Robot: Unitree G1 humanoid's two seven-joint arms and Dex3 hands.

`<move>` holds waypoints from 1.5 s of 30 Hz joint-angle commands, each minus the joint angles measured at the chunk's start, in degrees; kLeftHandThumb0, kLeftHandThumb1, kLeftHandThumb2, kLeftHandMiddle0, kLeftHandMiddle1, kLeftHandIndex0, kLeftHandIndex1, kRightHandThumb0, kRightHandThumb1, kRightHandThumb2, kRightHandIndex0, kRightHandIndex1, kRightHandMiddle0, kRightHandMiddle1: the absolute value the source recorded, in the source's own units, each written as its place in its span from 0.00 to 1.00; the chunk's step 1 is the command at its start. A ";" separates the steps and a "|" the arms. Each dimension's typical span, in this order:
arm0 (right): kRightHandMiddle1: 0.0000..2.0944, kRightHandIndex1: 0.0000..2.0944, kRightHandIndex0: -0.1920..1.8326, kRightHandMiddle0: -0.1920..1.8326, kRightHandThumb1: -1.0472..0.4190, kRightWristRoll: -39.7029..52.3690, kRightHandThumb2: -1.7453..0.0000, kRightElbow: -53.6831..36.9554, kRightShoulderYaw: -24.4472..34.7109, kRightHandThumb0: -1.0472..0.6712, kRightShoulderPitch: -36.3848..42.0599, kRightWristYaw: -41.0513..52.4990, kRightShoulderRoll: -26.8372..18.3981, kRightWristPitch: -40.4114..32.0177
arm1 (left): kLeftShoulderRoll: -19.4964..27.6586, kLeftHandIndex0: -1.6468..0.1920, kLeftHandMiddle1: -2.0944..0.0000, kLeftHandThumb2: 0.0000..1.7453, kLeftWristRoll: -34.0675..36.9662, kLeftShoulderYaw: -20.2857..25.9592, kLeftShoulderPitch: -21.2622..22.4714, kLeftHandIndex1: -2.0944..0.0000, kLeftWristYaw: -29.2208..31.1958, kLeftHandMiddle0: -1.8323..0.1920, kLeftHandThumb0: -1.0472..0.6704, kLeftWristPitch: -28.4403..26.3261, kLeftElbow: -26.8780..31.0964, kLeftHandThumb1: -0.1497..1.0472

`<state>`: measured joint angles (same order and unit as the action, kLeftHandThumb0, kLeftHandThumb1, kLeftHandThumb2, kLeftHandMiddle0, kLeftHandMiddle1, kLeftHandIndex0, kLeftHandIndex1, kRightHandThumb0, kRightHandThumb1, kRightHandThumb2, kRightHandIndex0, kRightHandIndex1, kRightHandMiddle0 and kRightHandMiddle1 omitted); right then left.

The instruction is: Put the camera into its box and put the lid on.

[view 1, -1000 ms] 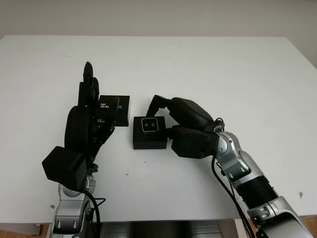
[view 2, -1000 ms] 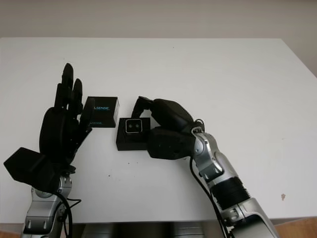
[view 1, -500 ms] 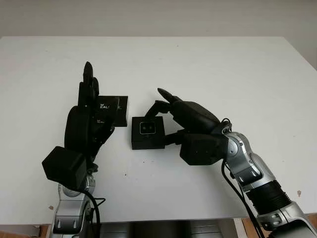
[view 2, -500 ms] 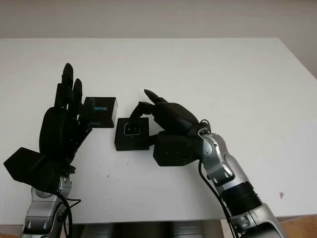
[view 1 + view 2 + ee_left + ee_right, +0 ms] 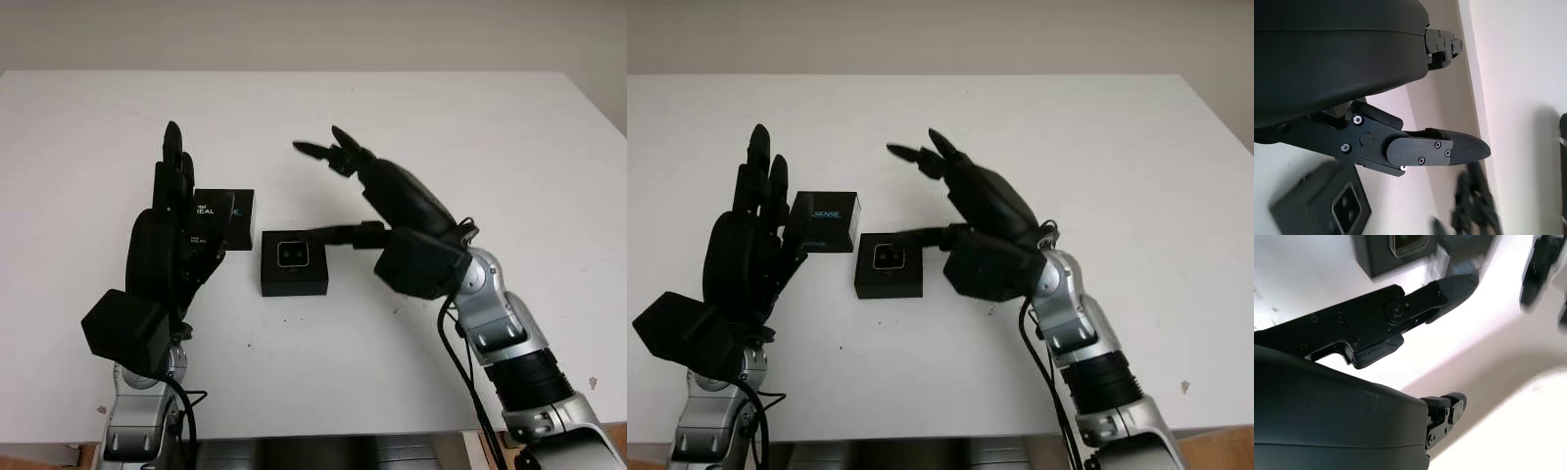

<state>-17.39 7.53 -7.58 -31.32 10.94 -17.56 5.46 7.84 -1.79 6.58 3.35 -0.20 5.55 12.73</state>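
a black box (image 5: 294, 265) holding a black camera (image 5: 293, 255) with a pale rim sits on a white table (image 5: 441, 127), beside a black lid (image 5: 226, 217) with white and blue lettering, between two black hands on silver arms.

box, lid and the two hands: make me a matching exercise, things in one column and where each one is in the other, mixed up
Things:
1. box
2. lid
3. right hand
4. left hand

Places:
A. open, raised above the table beside the box
B. mid-table, camera inside
C. upright, just in front of the lid
D. flat on the table, printed face up

Pairs: 1-B, 2-D, 3-A, 4-C
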 commanded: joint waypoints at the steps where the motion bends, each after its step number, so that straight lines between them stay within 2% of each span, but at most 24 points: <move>1: 0.06 0.05 0.13 0.16 0.08 4.66 0.97 -1.35 2.94 0.19 -0.65 0.90 1.23 -1.71 | 2.09 0.87 0.94 0.17 0.26 2.67 1.90 0.94 -0.13 0.85 0.20 -1.23 2.84 1.00; 5: 0.05 0.05 0.13 0.14 0.01 10.94 0.94 -1.29 6.48 0.19 -0.50 0.83 2.76 -3.69 | 6.55 0.75 0.90 0.11 0.01 6.41 4.90 0.89 0.63 0.72 0.25 -0.60 3.19 1.00; 8: 0.06 0.06 0.15 0.14 0.00 11.11 0.78 -0.49 7.47 0.14 -0.70 -1.19 3.09 -4.26 | 12.88 0.70 0.88 0.08 -3.73 8.00 6.89 0.86 2.47 0.65 0.26 -0.66 2.27 1.00; 11: 0.06 0.05 0.15 0.14 0.00 13.27 0.74 -0.29 8.20 0.14 -0.56 0.03 3.09 -6.26 | 19.12 0.73 0.93 0.04 -6.45 7.91 8.46 0.89 6.71 0.68 0.26 -2.96 1.67 0.97; 14: 0.06 0.04 0.13 0.12 0.00 16.10 0.73 0.79 9.03 0.16 -0.49 1.80 3.18 -8.17 | 27.07 0.77 0.98 0.03 -10.69 5.86 11.37 0.93 12.76 0.76 0.22 -2.71 -1.47 0.95; 17: 0.07 0.04 0.13 0.11 0.00 18.45 0.72 2.24 9.89 0.18 -0.53 2.82 3.23 -9.77 | 34.20 0.84 1.00 0.02 -12.95 1.94 17.48 0.97 20.99 0.86 0.19 -2.38 -6.71 0.93; 21: 0.09 0.04 0.13 0.11 0.00 19.13 0.70 2.72 10.09 0.20 -0.29 2.71 3.15 -10.90 | 38.07 0.89 0.99 0.02 -17.02 -4.84 25.70 0.99 27.13 0.90 0.16 0.64 -15.51 0.89; 25: 0.10 0.04 0.12 0.09 0.00 19.81 0.71 2.69 10.60 0.19 -0.11 2.61 3.13 -11.58 | 39.08 0.91 0.99 0.03 -21.36 -11.13 32.94 0.99 32.20 0.93 0.14 2.40 -22.68 0.88; 30: 0.10 0.03 0.11 0.08 0.00 21.16 0.70 2.54 11.36 0.19 -0.06 3.52 2.81 -12.02 | 38.03 0.93 0.98 0.03 -24.58 -15.87 38.75 0.99 33.11 0.94 0.13 6.64 -30.90 0.87; 38: 0.11 0.02 0.09 0.05 0.00 22.49 0.70 2.24 12.15 0.20 -0.07 4.82 2.41 -12.53 | 34.36 0.95 0.98 0.03 -29.35 -20.60 45.32 0.99 26.36 0.95 0.12 13.49 -45.75 0.87; 45: 0.12 0.02 0.10 0.05 0.00 22.69 0.70 0.29 12.27 0.21 0.20 3.95 2.51 -14.91 | 32.17 0.94 0.97 0.03 -31.30 -22.52 48.05 0.98 22.44 0.94 0.18 14.23 -54.01 0.84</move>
<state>5.17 9.17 4.45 -31.28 14.95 -14.67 -9.24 40.22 -32.62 -15.28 49.78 22.99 19.42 -39.97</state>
